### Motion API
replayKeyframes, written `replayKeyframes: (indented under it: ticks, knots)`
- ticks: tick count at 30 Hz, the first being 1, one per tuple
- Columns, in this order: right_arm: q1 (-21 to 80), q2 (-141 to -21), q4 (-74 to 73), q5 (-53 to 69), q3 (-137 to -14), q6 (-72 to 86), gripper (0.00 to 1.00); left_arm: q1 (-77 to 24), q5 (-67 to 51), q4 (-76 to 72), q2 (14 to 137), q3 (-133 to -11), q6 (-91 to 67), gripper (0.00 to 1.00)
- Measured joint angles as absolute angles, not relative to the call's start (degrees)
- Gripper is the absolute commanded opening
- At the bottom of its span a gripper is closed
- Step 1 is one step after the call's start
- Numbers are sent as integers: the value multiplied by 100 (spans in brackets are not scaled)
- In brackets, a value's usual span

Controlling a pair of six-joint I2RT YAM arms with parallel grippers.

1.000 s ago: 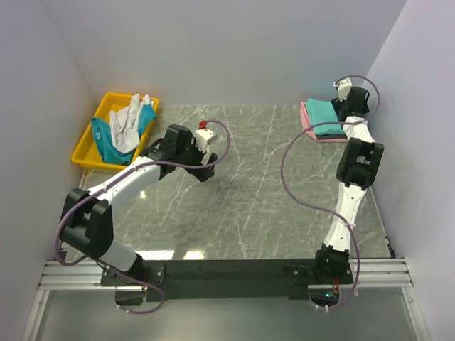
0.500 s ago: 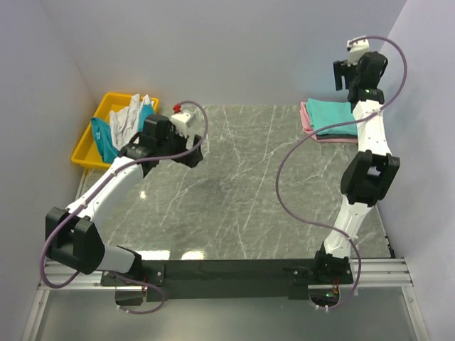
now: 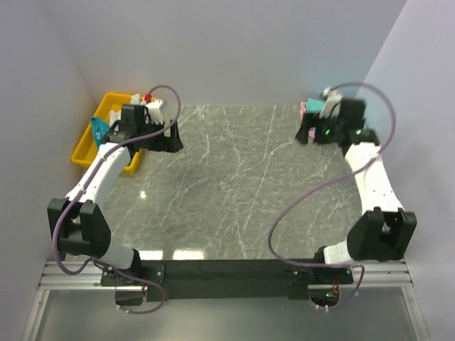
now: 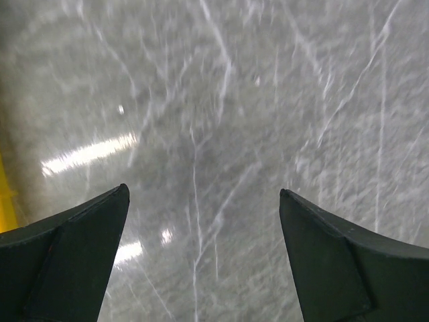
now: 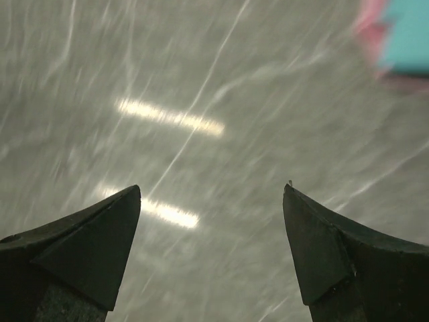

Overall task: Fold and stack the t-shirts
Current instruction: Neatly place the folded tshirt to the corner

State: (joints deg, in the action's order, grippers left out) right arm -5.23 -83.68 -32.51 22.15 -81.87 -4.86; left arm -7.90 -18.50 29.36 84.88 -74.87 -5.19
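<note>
T-shirts (image 5: pixel 407 33) stacked far right lie released; left gripper (image 4: pixel 201 194), spread empty like right gripper (image 5: pixel 211 191), has swung to the yellow bin (image 3: pixel 82 148), likely for another.

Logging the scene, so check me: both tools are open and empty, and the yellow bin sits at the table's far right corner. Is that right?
Not quite. The bin sits at the far left corner, as the top view shows. The left tool and right tool are indeed open and empty.
</note>
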Motion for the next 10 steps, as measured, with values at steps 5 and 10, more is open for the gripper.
replayKeyframes:
  ticks: [5, 10]
  knots:
    - [552, -7660, -3417, 2191, -6473, -386, 94, -797, -1879, 2921, 8438, -6674, -364, 100]
    - [808, -7244, -3433, 1927, -5806, -473, 95, -869, -1688, 2936, 8182, -5990, -67, 100]
